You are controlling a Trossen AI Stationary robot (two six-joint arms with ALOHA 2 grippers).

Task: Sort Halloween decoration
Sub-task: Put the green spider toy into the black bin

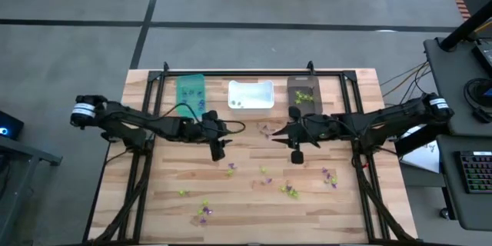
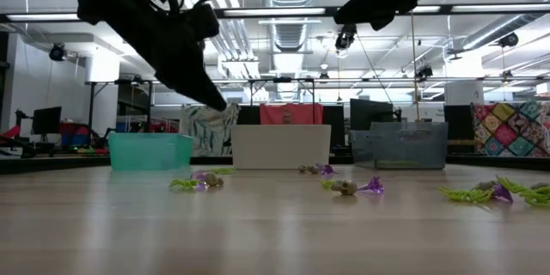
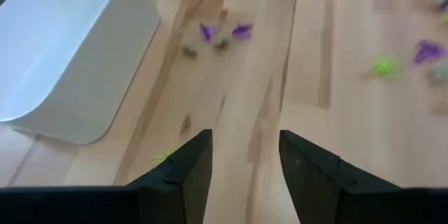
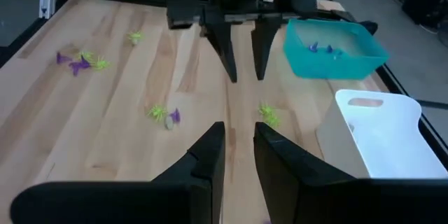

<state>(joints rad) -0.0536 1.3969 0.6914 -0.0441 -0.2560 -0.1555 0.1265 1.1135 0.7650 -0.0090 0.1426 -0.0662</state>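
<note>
- Three rectangular bins stand in a row along the far edge of the pale wooden plank table [image 1: 154, 207]: one teal plastic bin [image 1: 191, 90], one white plastic bin [image 1: 251, 94] and one dark brown bin [image 1: 303, 92].
- The teal bin holds a few purple trinkets; in the right wrist view two or three can be told apart. The white bin shows a few small greenish pieces, and the dark brown bin holds lime-green ones whose number cannot be counted.
- The tiny plastic Halloween trinkets [image 1: 290, 191] in purple, lime-green and pale grey lie loose over the near half of the table, in roughly eight small clusters; exact counts per colour cannot be read.
- One small group of trinkets lies just in front of the white bin, between the two grippers.
- The left gripper [image 1: 217, 152] hangs above the table in front of the teal bin, fingers parted with bare wood showing between them, holding nothing.
- The right gripper [image 1: 296, 154] hangs above the table in front of the dark brown bin, its fingers apart by a narrow gap, nothing seen between them.
- The two grippers face each other, well apart.
</note>
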